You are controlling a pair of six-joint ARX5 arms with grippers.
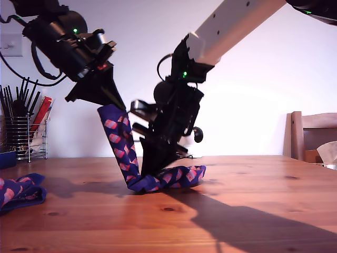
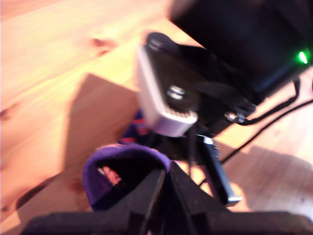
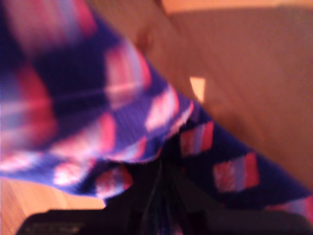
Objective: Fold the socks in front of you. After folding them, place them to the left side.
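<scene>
One sock, dark purple with pink blocks, rises from the wooden table and bends at its foot, the rest lying flat towards the exterior view's right. My first gripper, on the arm at the exterior view's left, is shut on the raised end; the first wrist view shows that purple cuff at my first gripper. My second gripper is down at the bend on the table, shut on the sock; my second gripper shows blurred there. A second sock lies bunched at the exterior view's left edge.
A wire rack of dark utensils and a blue object stand at the exterior view's back left. A wooden chair and a white crumpled thing sit at its right edge. The second arm's body fills the first wrist view.
</scene>
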